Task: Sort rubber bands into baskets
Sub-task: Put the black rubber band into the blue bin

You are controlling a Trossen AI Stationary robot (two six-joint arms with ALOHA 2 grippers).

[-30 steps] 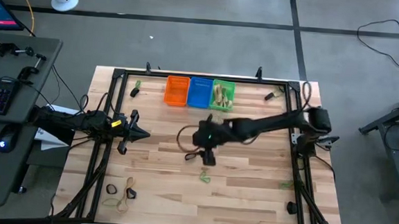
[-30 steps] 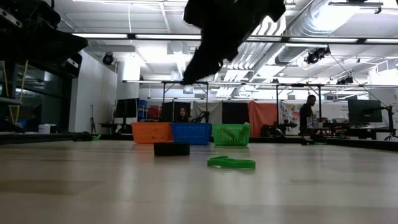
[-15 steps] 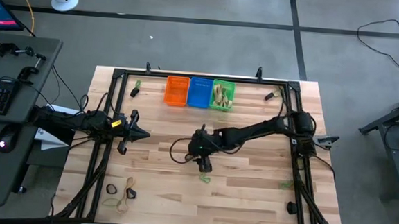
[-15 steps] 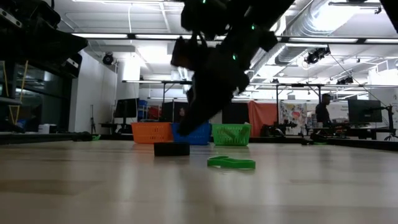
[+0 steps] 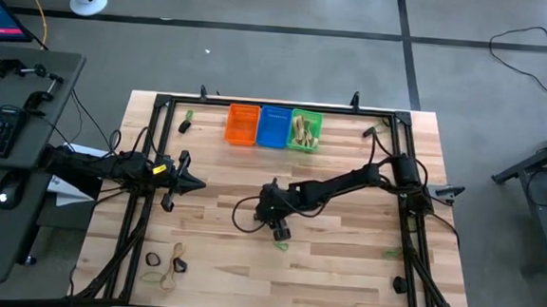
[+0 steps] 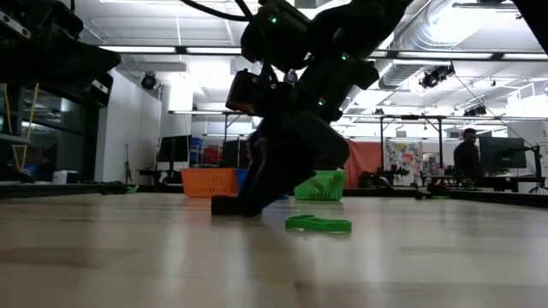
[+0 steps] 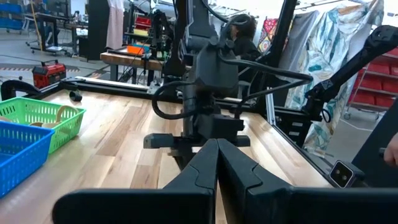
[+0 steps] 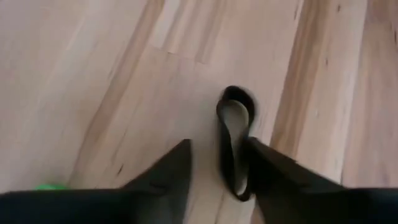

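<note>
My right gripper (image 5: 278,226) is low over the middle of the table and open. In the right wrist view (image 8: 217,144) its fingers stand on either side of a black rubber band (image 8: 234,146) that lies flat on the wood. This band also shows in the low view (image 6: 224,205). A green band (image 6: 318,224) lies flat just nearer the front edge (image 5: 281,243). The orange (image 5: 242,125), blue (image 5: 274,127) and green (image 5: 304,130) baskets stand in a row at the far edge. The green one holds tan bands. My left gripper (image 5: 195,184) waits shut at the left. My right gripper points down at the black band. One finger (image 8: 273,171) stands close against the band's long side (image 8: 244,168). I cannot tell whether it touches.
More bands lie near the front left corner (image 5: 167,264), at the far left (image 5: 187,120) and at the far right (image 5: 375,131). A black cable (image 5: 243,214) loops beside the right wrist. The dark frame rails (image 5: 154,156) run along the table's sides.
My right gripper has gone down and toward the table's near edge, from well above the table to just over the black band. The band and the baskets have stayed where they were.
</note>
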